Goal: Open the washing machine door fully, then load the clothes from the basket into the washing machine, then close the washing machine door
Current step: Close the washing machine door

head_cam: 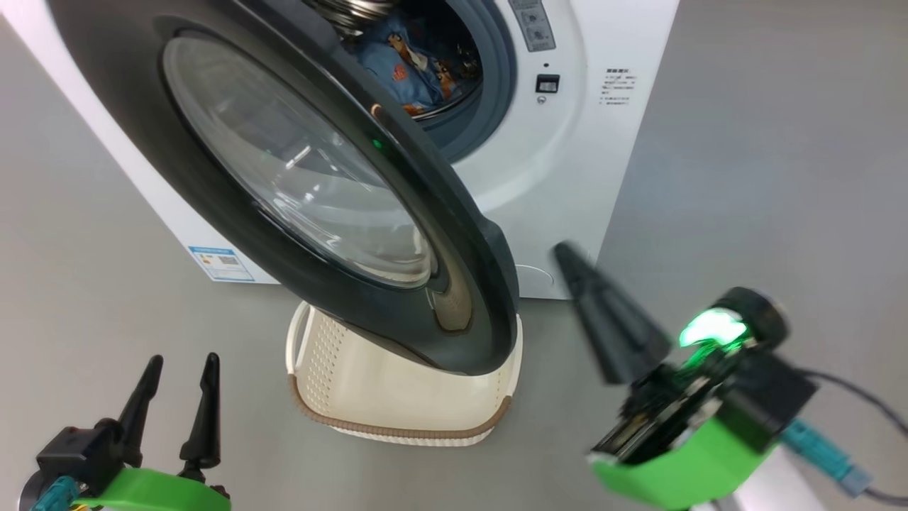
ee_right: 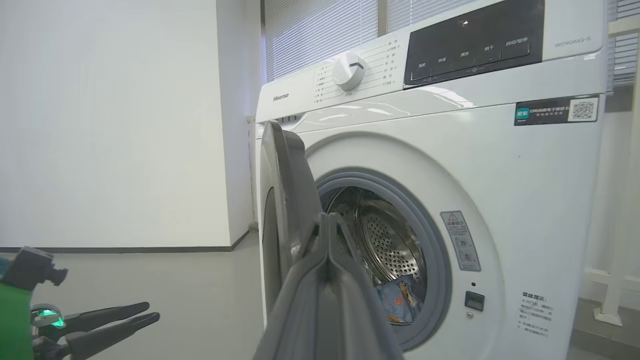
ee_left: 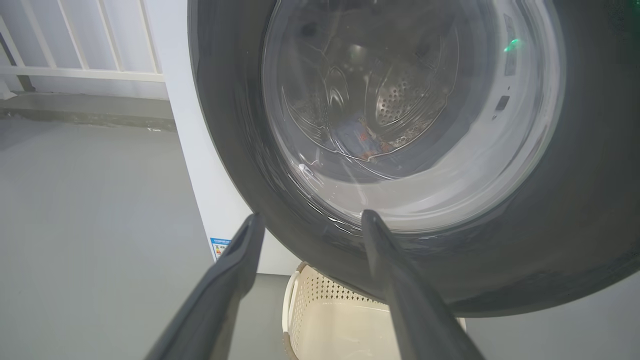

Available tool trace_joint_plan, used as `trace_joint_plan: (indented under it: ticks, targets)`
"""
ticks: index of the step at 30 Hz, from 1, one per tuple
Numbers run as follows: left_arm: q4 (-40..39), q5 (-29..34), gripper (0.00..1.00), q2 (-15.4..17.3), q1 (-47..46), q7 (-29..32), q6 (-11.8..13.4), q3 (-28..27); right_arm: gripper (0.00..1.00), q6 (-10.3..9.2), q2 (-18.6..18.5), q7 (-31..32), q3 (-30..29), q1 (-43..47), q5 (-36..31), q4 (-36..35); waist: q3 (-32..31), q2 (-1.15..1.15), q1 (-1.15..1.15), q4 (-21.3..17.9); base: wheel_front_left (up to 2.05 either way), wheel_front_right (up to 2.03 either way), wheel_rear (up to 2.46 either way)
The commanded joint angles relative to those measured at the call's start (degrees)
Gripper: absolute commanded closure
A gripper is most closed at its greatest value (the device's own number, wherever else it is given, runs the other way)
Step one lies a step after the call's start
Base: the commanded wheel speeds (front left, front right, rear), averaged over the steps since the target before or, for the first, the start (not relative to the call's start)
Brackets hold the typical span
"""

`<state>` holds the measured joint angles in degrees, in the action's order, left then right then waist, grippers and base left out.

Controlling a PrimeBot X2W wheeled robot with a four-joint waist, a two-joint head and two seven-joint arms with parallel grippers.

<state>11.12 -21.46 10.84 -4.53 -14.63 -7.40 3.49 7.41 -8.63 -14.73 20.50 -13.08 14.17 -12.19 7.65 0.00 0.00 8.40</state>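
Our right claw [head_cam: 569,250], clenched on nothing, pointed up from the lower right of the head view, near the free edge of the washing machine door [head_cam: 461,227]. Our left claw [head_cam: 183,362] stood released at lower left. We saw the door half-open across the centre, the basket [head_cam: 397,431] below it, the clothes [head_cam: 404,64] inside the washing machine [head_cam: 567,177] at top.

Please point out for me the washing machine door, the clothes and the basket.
washing machine door [head_cam: 298,163]: head view, on the clear glass window.
clothes [head_cam: 404,64]: head view, on the blue printed fabric.
basket [head_cam: 330,362]: head view, on its perforated inner wall.
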Motion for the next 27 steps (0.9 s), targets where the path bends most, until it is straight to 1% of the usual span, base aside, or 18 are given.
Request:
trace_joint_plan:
  ticks: [1, 5, 10, 13, 17, 20, 21, 27]
  targets:
    - [-1.6, 0.4, 0.0, 0.9, -0.5, -0.4, -0.1, -2.2, 1.0, 0.08, 0.7, -0.3, 3.0, -1.5, -0.4, -1.9, -0.3, 0.0, 0.0, 0.4, 0.0, 0.0, 0.0]
    - [-1.9, 0.3, 0.0, 0.6, -0.3, -0.4, -0.1, -2.2, 1.0, 0.08, 0.9, -0.3, 8.6, -1.0, 0.0, -0.8, -0.5, 0.0, 0.0, 1.0, 0.0, 0.0, 0.0]
    - [-2.1, 0.3, 0.0, 0.2, -0.6, -0.4, -0.1, -1.9, 1.0, 0.08, 0.9, -0.3, 13.8, -0.6, 1.2, 4.0, -0.2, 0.0, 0.0, 1.8, 0.0, 0.0, 0.0]
    - [-2.1, 0.2, 0.0, -0.1, -0.7, -0.4, -0.1, -1.7, 1.0, 0.08, 0.8, -0.3, 15.9, -0.7, 2.1, 7.2, 0.3, 0.0, 0.0, 2.0, 0.0, 0.0, 0.0]
    - [-2.1, 0.1, 0.0, -0.5, -0.9, -0.4, -0.1, -1.6, 1.0, 0.08, 0.6, -0.3, 16.6, -1.4, 3.3, 11.2, 1.0, 0.0, 0.0, 2.2, 0.0, 0.0, 0.0]
    - [-2.0, 0.0, 0.0, -0.7, -1.2, -0.4, -0.1, -1.3, 1.0, 0.08, 0.5, -0.3, 15.9, -1.9, 3.8, 14.2, 1.7, 0.0, 0.0, 2.3, 0.0, 0.0, 0.0]
    - [-2.0, 0.0, 0.0, -0.7, -1.2, -0.4, -0.1, -1.3, 1.0, 0.08, 0.5, -0.3, 15.9, -1.9, 3.8, 14.2, 1.7, 0.0, 0.0, 2.3, 0.0, 0.0, 0.0]
    - [-2.0, -0.2, 0.0, -1.1, -2.1, -0.4, -0.1, -1.4, 1.0, 0.08, 1.1, -0.3, 12.7, -3.3, 4.3, 18.1, 2.9, 0.0, 0.0, 2.3, 0.0, 0.0, 0.0]
